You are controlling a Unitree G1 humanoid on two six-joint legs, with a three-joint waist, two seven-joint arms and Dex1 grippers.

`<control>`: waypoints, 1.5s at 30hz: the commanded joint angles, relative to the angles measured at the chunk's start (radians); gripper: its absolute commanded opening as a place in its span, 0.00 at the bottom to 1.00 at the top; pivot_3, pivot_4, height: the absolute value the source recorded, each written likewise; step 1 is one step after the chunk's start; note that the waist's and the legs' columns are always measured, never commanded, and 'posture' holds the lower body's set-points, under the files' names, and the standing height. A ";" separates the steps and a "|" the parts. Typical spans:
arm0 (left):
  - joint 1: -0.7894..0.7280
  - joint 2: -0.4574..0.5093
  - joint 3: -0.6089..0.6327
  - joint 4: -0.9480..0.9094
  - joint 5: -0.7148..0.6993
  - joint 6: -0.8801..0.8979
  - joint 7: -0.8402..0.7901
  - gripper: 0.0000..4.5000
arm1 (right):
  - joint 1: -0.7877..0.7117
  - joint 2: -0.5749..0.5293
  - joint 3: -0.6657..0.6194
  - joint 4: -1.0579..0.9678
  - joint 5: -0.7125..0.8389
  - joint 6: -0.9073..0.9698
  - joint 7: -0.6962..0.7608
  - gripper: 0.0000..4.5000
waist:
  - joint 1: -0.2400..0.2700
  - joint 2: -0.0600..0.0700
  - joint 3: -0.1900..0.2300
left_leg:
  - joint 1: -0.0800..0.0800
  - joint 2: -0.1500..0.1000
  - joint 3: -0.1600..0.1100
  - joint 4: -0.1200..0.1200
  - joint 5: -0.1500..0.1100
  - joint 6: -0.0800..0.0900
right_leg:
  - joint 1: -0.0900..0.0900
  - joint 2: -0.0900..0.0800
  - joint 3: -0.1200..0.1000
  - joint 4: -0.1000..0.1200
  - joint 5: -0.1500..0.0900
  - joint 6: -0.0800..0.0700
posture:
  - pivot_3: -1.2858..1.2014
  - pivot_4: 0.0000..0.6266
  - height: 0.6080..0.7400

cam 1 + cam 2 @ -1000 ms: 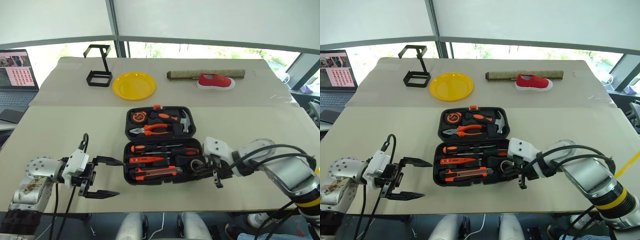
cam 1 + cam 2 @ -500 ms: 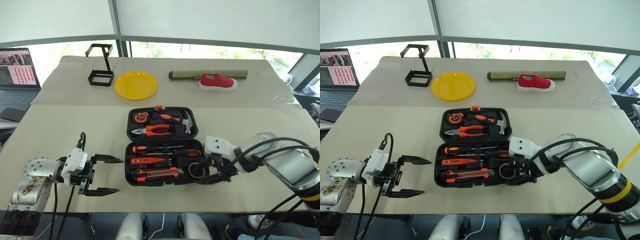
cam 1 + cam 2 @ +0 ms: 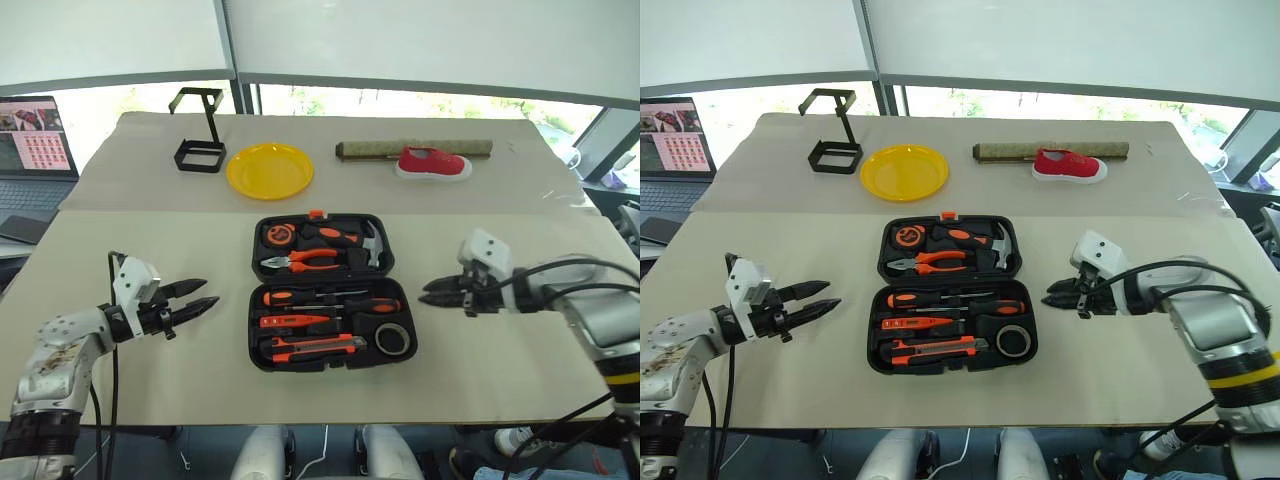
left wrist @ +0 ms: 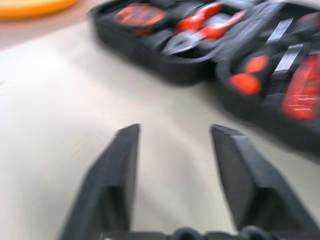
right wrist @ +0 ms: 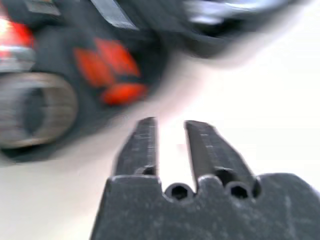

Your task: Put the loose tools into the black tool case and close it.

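Inside the open black tool case (image 3: 330, 292) lies the tape roll (image 3: 394, 340); both claws empty, nearly closed.

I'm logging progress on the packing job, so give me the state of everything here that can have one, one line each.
black tool case: open, lying flat.
tape roll: lying in the case's near half.
screwdrivers: seated in their slots.
utility knife: in the case's front slot.
left gripper: jaws slightly apart, holding nothing.
right gripper: jaws nearly closed, holding nothing.
laptop: open, screen lit.
yellow plate: empty.
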 commanded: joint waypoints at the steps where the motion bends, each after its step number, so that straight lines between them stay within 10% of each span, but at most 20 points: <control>1: -0.079 -0.040 -0.073 -0.021 0.075 0.040 0.092 0.15 | -0.065 0.090 0.003 0.121 -0.095 -0.172 -0.105 0.00 | 0.000 0.000 0.000 | 0.000 0.000 0.000 0.000 0.000 0.000 | 0.000 0.001 0.000 0.000 0.000 0.000 | 0.52 0.24 1.00; 3: -0.109 -0.060 -0.109 -0.024 0.097 0.059 0.105 0.00 | -0.079 0.128 0.014 0.161 -0.112 -0.204 -0.101 0.00 | -0.001 0.000 0.000 | 0.001 0.000 0.000 0.001 0.001 -0.001 | 0.000 0.001 0.000 0.000 0.001 0.000 | 0.52 0.24 1.00; 30: -0.125 -0.071 -0.152 -0.136 0.072 0.260 0.095 0.00 | 0.089 0.121 -0.063 -0.197 -0.069 0.119 -0.070 0.00 | 0.003 0.000 0.000 | 0.000 0.000 -0.001 0.000 0.000 0.000 | 0.001 0.002 0.000 -0.001 0.001 0.000 | 0.52 0.24 1.00; 41: -0.245 0.176 -0.087 -0.205 -0.100 0.859 0.079 0.86 | -0.128 0.055 -0.178 -0.262 0.212 0.772 -0.126 0.73 | -0.020 -0.001 0.001 | 0.002 0.002 -0.003 0.000 0.001 -0.002 | 0.001 0.004 0.001 0.002 0.001 -0.002 | 0.52 0.24 1.00; 45: -0.414 0.091 -0.088 -0.123 -0.101 1.021 0.209 1.00 | -0.318 0.147 -0.157 -0.105 0.195 0.929 -0.234 0.99 | -0.017 -0.002 0.001 | 0.001 0.001 -0.003 0.001 0.003 -0.003 | 0.000 0.004 0.001 0.002 0.002 -0.002 | 0.52 0.24 1.00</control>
